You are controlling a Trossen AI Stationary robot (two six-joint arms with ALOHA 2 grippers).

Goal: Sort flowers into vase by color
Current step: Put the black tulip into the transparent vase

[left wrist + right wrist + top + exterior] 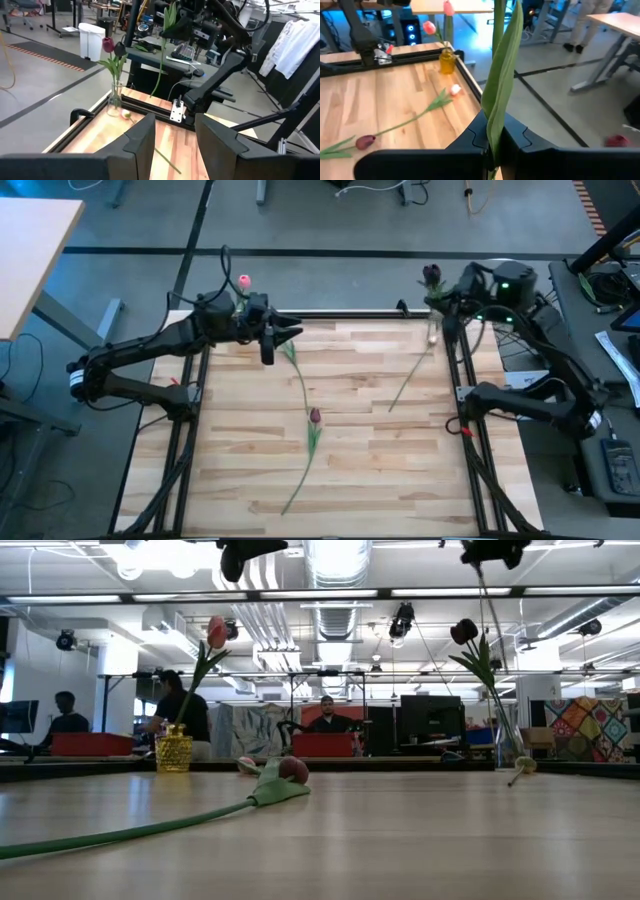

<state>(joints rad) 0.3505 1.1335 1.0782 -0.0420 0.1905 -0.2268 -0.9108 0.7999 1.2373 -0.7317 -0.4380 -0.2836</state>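
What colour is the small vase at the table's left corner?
Yellow amber glass vase, holding pink tulips; the right wrist view shows it best.

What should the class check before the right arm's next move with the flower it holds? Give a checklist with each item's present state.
1. Right gripper grips the tulip stem firmly: ok, the jaws are shut on it.
2. Head colour of the held tulip is known: cannot tell, the head is out of view.
3. Held stem is lined up over the clear vase: cannot tell.
4. Left gripper is free to help: ok, it is open and empty over the table.
5. Yellow vase stands upright and holds only pink tulips: ok.
6. Table is free of unsorted flowers: not ok, a maroon tulip lies mid-table.
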